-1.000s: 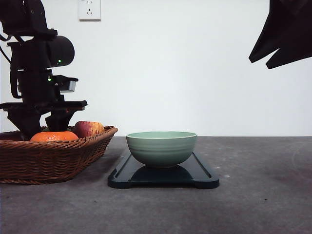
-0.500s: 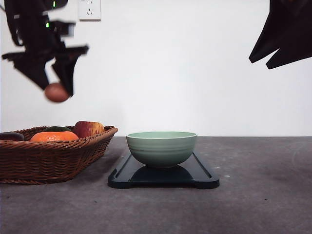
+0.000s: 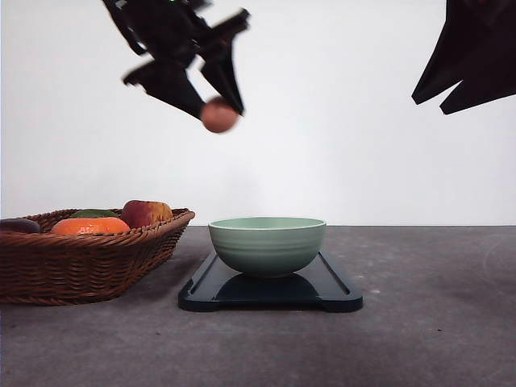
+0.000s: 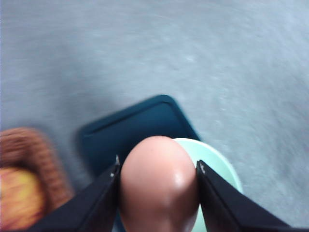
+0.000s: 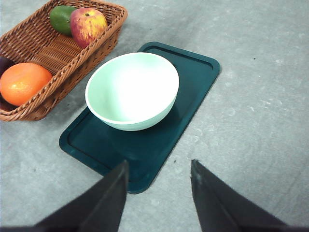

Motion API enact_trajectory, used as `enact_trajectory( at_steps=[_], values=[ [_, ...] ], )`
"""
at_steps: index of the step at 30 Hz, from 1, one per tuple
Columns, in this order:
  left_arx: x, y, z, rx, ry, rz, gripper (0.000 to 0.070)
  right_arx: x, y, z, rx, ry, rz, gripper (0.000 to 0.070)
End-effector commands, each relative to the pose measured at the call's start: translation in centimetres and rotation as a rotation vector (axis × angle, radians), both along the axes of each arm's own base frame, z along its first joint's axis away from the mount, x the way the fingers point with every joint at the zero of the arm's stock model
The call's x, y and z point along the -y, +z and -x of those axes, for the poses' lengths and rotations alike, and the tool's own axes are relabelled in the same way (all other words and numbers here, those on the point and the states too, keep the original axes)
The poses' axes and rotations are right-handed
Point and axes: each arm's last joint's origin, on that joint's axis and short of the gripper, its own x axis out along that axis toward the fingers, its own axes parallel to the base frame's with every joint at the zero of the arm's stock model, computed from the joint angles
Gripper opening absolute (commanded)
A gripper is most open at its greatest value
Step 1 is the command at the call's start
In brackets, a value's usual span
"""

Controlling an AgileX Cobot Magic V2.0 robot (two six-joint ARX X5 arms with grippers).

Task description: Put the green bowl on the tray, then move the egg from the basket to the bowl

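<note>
Pinching egg (image 3: 218, 115) in left gripper (image 3: 216, 105), now carried rightward from above basket (image 3: 89, 258) to high over green bowl (image 3: 268, 245) on tray (image 3: 330, 286); right gripper (image 5: 159, 175) spread, unmoved.

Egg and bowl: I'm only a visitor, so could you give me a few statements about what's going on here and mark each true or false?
1. The left claw holds the egg in the air. True.
2. The green bowl sits on the bare table. False: it stands on the tray.
3. The egg already lies in the bowl. False: it is held well above the bowl's rim and near its left edge.
4. An orange and an apple lie in the basket. True.
5. The right claw grips the tray. False: it is open and holds nothing.
</note>
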Motion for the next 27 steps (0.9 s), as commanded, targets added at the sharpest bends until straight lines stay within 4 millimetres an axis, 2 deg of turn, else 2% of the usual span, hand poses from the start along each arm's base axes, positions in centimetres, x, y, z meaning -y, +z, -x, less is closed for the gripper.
enact_trajectory(
  at_steps=[1,6,12,27],
  values=[
    [1.3,-1.0,-0.7,-0.015,-0.017,0.001,0.021,-0.2,0.1,-0.1,-0.002,0.0,-0.008,0.0245],
    [3.3,-3.9,-1.3,-0.056,-0.051,-0.025,0.021,-0.2,0.1,-0.1,-0.001,0.0,-0.008,0.0245],
    [4.9,-6.9,-1.9,-0.102,-0.073,-0.055,0.021,-0.2,0.1,-0.1,-0.002,0.001,-0.008,0.0245],
    [6.4,-11.4,-2.5,-0.183,-0.094,-0.11,0.0211,-0.2,0.1,-0.1,-0.002,0.0,-0.008,0.0245]
  ],
)
